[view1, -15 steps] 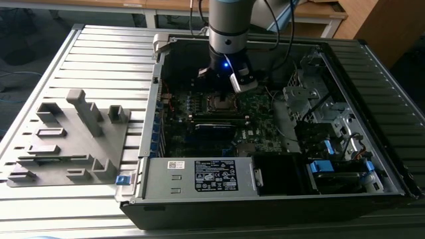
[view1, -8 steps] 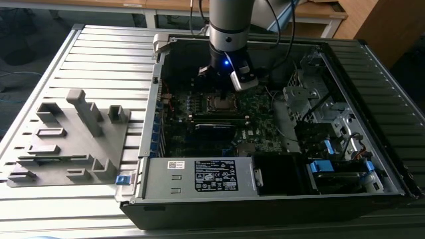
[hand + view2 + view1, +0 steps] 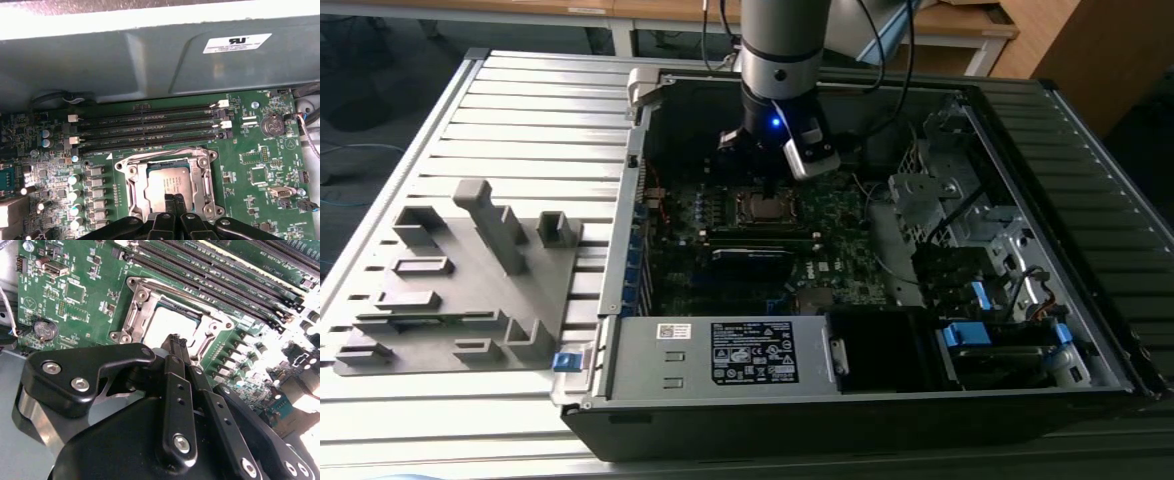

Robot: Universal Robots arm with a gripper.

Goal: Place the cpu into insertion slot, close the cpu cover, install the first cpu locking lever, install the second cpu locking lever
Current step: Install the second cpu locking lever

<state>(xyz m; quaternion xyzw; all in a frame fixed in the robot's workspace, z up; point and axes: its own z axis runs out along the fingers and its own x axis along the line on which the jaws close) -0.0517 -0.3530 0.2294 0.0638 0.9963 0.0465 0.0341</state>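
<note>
Fingers [image 3: 175, 347] of the gripper [image 3: 175, 200] sit nearest the lens in both wrist views, pressed together into one narrow black tip with nothing visible between them, so the hand reads as clenched and empty. That tip hangs directly over the cpu [image 3: 167, 181], at the chip's near edge, low in the centre of the first wrist view; whether it touches the metal top I cannot tell.

The cpu lies flat inside the slot [image 3: 131, 186], its dull silver top showing through the window of the cover [image 3: 205, 187] (the thin frame appears to be down around the chip rather than standing up, though the glare in the second wrist view makes this hard to confirm). The socket sits square to the long black memory slots [image 3: 150, 131] just beyond it, its sides running parallel to them, so the gripper approaches from the side away from those slots.

Farther out, the green motherboard [image 3: 250, 150] spreads to both sides, with a coin cell [image 3: 273, 125] at the right of the first wrist view. In the exterior view the arm [image 3: 781, 60] descends from the upper centre into the open computer case [image 3: 854, 405], with the socket [image 3: 763, 207] below it; the case rests on a ribbed metal table [image 3: 534, 100], and a grey fixture [image 3: 460, 275] stands at the frame's left.
</note>
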